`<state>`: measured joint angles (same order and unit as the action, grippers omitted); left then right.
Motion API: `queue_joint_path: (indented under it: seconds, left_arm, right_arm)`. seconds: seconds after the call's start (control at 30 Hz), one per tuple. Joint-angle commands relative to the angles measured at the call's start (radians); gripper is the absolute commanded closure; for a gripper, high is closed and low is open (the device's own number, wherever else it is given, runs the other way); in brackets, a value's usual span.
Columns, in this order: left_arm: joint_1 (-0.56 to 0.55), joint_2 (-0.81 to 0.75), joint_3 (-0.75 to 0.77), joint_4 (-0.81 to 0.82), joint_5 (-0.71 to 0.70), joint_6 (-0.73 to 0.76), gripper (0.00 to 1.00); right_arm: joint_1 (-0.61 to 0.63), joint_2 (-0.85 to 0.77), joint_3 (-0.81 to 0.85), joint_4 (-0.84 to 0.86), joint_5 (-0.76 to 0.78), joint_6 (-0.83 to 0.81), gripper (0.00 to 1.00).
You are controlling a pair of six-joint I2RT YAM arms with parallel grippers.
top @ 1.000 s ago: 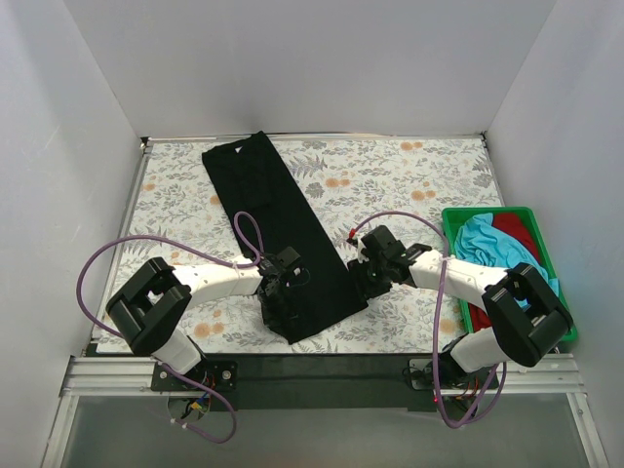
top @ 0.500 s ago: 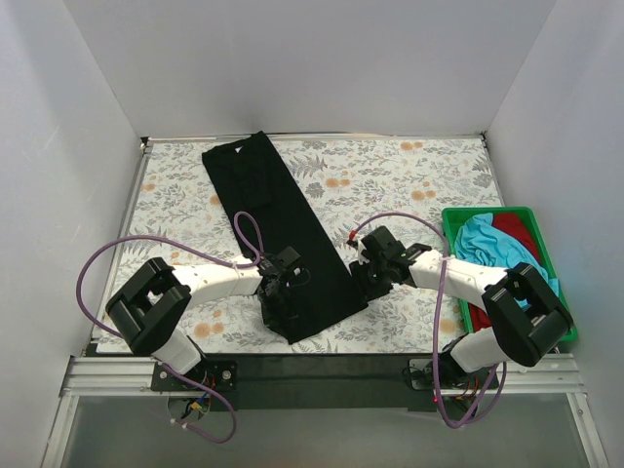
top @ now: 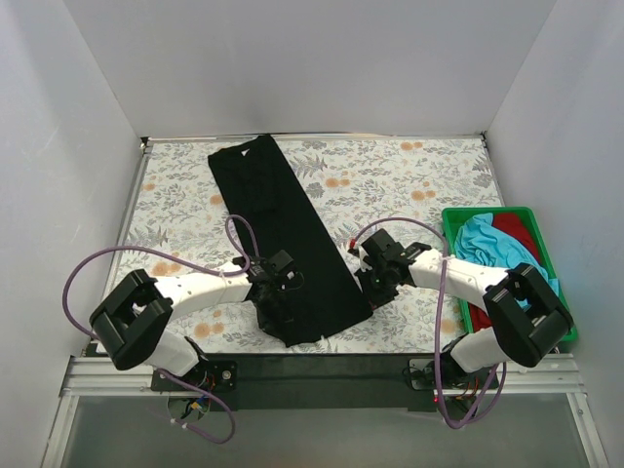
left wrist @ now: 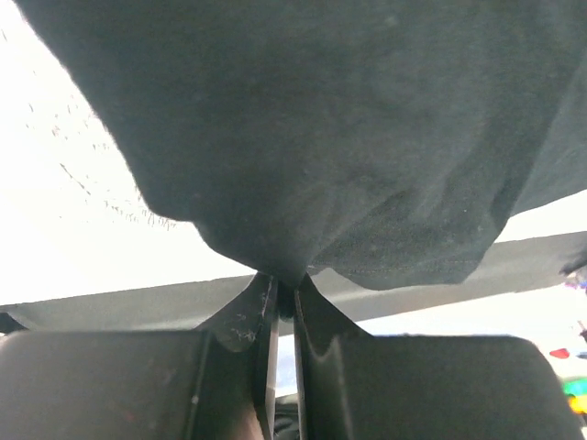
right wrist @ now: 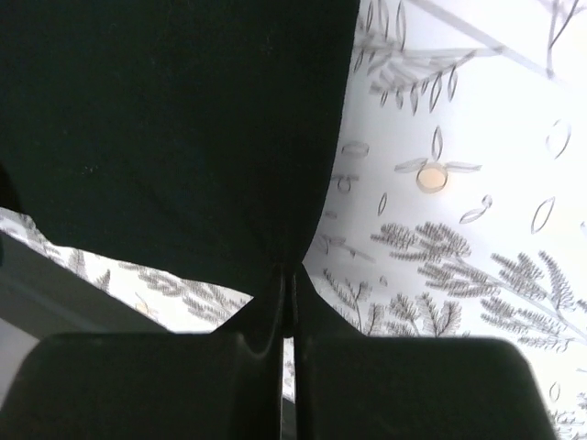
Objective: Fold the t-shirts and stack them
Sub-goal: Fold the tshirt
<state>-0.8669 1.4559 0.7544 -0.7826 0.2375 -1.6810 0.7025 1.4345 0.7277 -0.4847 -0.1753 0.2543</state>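
**Black shirt pinched at both near corners**

Black t-shirt (top: 278,219) lies as a long folded strip on the floral table (top: 419,180), running from far left to near centre. Left gripper (left wrist: 285,291) is clamped tight on the strip's near left edge, with cloth bunched between its fingers. Right gripper (right wrist: 287,275) is clamped tight on the near right edge, also pinching cloth. The 2 grippers flank the strip's near end. Turquoise shirt (top: 486,244) and red shirt (top: 517,226) lie heaped in the green tray (top: 487,211) at the right, well apart from the black one.
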Motion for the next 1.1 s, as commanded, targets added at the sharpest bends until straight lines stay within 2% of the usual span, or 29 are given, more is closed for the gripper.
queue_joint_path:
  seconds: [0.0,0.17,0.33,0.53,0.57,0.7,0.77,0.9,1.07]
  left_arm:
    - [-0.024,-0.081,-0.058,-0.047,0.074,-0.025,1.00]
    - [-0.096,-0.143,-0.081,-0.067,0.152,-0.068,1.00]
    - [-0.072,-0.158,0.009,-0.089,0.013,-0.098,1.00]
    - [0.150,-0.169,0.032,-0.047,-0.050,-0.019,1.00]
    - [0.210,-0.176,0.039,-0.038,-0.087,-0.007,1.00]
    - [0.333,-0.193,0.060,0.002,-0.220,0.033,1.00]
    - [0.400,-0.187,0.053,0.060,-0.225,0.043,1.00]
    - [0.491,-0.152,0.055,0.141,-0.279,0.081,1.00]
    - [0.563,-0.109,0.109,0.184,-0.309,0.174,1.00]
  right_arm:
    - [0.003,-0.040,0.006,-0.159,0.004,-0.038,0.99]
    - [0.003,-0.095,0.022,-0.227,-0.058,-0.049,0.99]
    - [0.002,-0.073,0.186,-0.265,-0.039,-0.050,0.99]
    - [-0.020,0.092,0.464,-0.273,-0.015,-0.084,0.99]
    - [-0.024,0.118,0.505,-0.273,-0.013,-0.089,0.99]
    - [-0.038,0.277,0.683,-0.270,-0.006,-0.113,0.99]
    - [-0.046,0.335,0.787,-0.267,-0.003,-0.127,0.99]
    - [-0.061,0.475,0.933,-0.265,0.026,-0.138,0.99]
    - [-0.083,0.560,1.038,-0.243,0.042,-0.136,0.99]
